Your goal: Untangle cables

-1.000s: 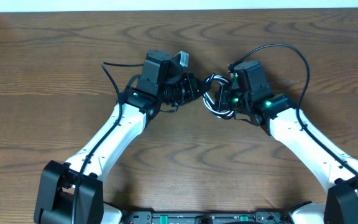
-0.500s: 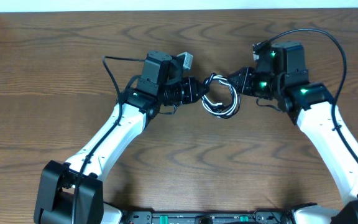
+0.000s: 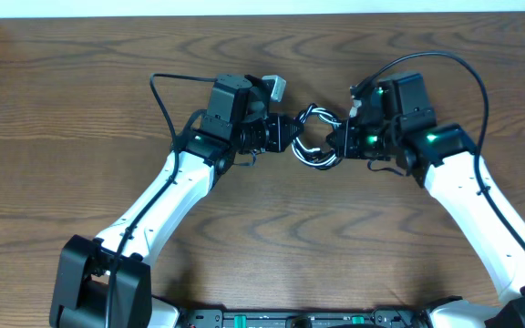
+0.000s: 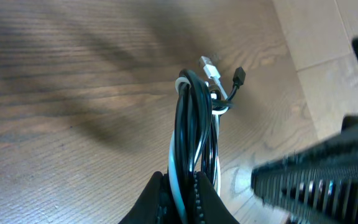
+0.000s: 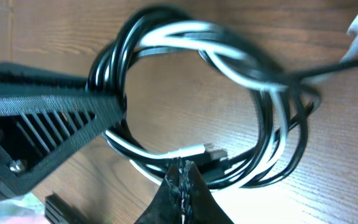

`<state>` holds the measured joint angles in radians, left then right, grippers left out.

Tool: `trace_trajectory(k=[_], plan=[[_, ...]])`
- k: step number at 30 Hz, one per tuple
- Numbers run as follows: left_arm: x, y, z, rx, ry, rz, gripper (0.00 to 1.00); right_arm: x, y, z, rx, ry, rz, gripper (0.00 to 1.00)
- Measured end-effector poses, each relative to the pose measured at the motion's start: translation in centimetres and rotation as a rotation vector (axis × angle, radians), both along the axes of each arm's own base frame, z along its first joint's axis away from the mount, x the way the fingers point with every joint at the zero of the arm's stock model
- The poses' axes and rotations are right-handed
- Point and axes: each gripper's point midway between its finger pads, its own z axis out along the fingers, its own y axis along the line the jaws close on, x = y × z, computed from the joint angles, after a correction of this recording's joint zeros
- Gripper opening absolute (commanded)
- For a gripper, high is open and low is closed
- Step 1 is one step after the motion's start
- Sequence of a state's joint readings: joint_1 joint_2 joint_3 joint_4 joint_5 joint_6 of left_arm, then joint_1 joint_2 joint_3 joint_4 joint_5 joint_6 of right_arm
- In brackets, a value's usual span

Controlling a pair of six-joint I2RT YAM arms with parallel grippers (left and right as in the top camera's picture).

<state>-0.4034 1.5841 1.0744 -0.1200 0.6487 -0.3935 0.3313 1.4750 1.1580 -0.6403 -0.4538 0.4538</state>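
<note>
1. Wood-grain table (image 3: 262, 251) filled the overhead view, and the two white arms ran from its near edge at 6 o'clock toward the middle.
2. Nearest in the left wrist view, the left gripper (image 3: 285, 137) was clenched on the cables (image 3: 315, 148). Its fingers (image 4: 153, 200) sat tight round the strands at 6 o'clock, and the coil stood edge-on away from them.
3. Seen from overhead, that grasp sat on the coil's 9 o'clock side.
4. The right gripper (image 3: 337, 142) met the same coil at its 3 o'clock side. In its own wrist view the fingers (image 5: 182, 186) were pressed together, with their tips against the lower arc of the loop at 6 o'clock. Whether a strand was caught between them could not be told.
5. The cables formed one loose loop between the two grippers, over the middle of the table and a little toward 12 o'clock. Several black strands were wound together with a white cable (image 5: 185, 30).
6. Farthest off in the left wrist view, a white plug (image 4: 211, 67) and a black plug (image 4: 240, 76) stuck out free, just beside each other. They sat at the far end of the coil, near 12 o'clock.
</note>
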Motion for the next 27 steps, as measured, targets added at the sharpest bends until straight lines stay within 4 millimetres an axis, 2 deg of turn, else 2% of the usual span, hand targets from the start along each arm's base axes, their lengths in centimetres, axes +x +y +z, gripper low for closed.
trace_trajectory(k=[7,12,15,16,18,21,25,27], plan=[[0.4,-0.1,0.4,-0.042,0.047,0.055,0.07,-0.6,1.3,-1.8,-0.043,0.033,0.034,0.01],[0.4,-0.1,0.4,-0.055,0.072,0.072,0.07,-0.1,1.4,-4.5,-0.082,0.086,0.029,0.01],[0.3,-0.2,0.4,-0.061,0.082,0.073,0.07,0.4,1.4,-6.6,-0.102,0.125,0.019,0.01],[0.3,-0.3,0.6,-0.073,0.082,0.07,0.07,0.5,1.5,-7.9,-0.113,0.153,0.016,0.01],[0.4,-0.8,1.0,-0.101,0.077,0.055,0.07,1.1,1.7,-8.7,-0.109,0.152,0.015,0.01],[0.5,-1.3,1.4,-0.145,0.098,0.055,0.07,2.1,2.1,-9.2,-0.094,0.137,0.003,0.01],[0.8,-1.4,1.8,-0.169,0.108,0.073,0.07,2.8,2.2,-8.6,-0.059,0.118,-0.004,0.02],[1.0,-1.2,1.8,-0.175,0.114,0.083,0.07,3.0,1.6,-8.1,-0.041,0.122,-0.018,0.04]])
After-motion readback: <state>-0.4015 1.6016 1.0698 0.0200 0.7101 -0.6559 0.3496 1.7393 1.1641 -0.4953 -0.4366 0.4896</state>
